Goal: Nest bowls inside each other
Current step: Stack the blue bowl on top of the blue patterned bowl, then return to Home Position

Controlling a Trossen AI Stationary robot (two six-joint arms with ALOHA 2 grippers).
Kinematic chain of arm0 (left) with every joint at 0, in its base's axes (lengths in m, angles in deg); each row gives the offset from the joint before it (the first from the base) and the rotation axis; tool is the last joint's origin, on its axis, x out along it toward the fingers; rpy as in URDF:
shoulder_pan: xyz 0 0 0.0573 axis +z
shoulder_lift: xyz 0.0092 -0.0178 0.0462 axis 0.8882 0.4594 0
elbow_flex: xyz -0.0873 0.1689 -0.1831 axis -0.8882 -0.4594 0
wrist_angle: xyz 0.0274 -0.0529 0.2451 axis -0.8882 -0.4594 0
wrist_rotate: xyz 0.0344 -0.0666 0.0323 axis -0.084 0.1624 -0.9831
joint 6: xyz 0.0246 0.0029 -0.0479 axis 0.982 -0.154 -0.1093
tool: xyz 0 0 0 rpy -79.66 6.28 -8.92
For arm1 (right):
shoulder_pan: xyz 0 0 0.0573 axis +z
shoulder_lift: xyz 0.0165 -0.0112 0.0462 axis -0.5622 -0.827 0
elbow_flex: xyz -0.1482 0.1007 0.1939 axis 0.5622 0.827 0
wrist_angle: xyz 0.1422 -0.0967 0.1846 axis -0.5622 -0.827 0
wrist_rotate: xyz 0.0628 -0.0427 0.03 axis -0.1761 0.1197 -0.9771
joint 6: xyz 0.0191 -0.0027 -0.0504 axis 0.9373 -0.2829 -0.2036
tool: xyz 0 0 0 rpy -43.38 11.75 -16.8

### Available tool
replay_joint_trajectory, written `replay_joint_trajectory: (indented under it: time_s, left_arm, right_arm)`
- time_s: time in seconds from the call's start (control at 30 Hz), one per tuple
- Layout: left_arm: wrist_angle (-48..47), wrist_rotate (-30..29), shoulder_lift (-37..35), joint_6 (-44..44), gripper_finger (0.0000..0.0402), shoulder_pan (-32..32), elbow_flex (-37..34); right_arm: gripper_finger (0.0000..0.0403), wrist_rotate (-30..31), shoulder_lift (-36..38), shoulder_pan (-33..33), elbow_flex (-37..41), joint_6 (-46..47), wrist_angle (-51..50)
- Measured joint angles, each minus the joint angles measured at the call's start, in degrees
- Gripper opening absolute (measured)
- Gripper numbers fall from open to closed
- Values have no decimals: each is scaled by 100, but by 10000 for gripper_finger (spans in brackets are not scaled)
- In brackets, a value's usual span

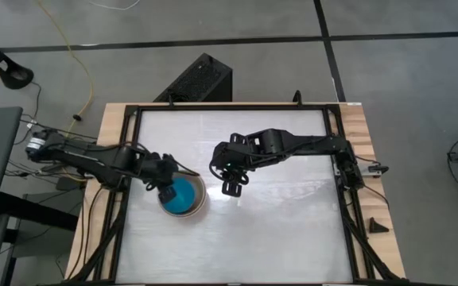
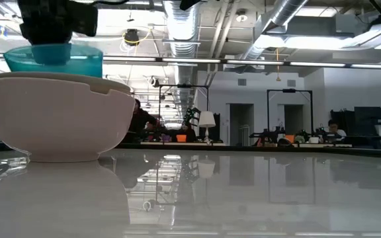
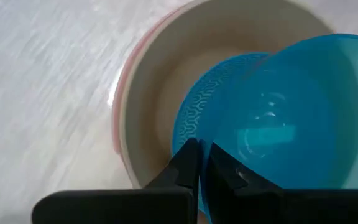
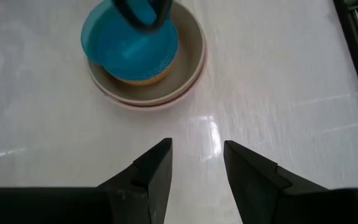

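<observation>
A stack of bowls [image 1: 197,205] stands on the white table, left of its middle. The stack's outermost rim is salmon-pink [image 3: 120,93], with a grey-beige bowl [image 3: 166,74] in it and a small light blue bowl [image 3: 197,106] inside that. My left gripper [image 1: 165,191] is shut on the bright teal-blue bowl [image 2: 53,59] over the stack. The low view hides that bowl's bottom behind the stack's rim [image 2: 58,78]. To the right of the stack, my right gripper [image 4: 194,165] hangs open above bare table with nothing between its fingers. My left gripper pinches the teal-blue bowl's rim [image 3: 211,134] on the side toward the table's left edge, one finger inside the bowl and one outside. The fingers [image 3: 188,165] slant down from the left. The bowl hangs about level over the light blue bowl, mouth up.
A dark frame [image 1: 336,159] runs round the white table top [image 1: 293,238]. Bare table lies to the right of the stack and toward the near edge. A black box [image 1: 201,79] stands on the floor beyond the far edge. People sit far off in the room [image 2: 333,129].
</observation>
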Motion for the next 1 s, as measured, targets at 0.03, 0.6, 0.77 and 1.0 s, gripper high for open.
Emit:
replay_joint_trajectory:
  time_s: [0.03, 0.6, 0.77, 1.0]
  left_arm:
    - [8, 23, 52, 78, 0, 34, 0]
    - [-18, 135, 159, 596, 29, 152, 0]
    - [-18, 135, 159, 656, 68, 154, 1]
    - [-107, 135, 159, 888, 129, 169, 72]
  right_arm:
    - [179, 0, 0, 0, 0, 2, 2]
    - [179, -2, 0, -9, 0, -18, 2]
    - [179, -2, 0, -11, 0, -16, 2]
    - [179, -2, 0, -11, 0, -14, -61]
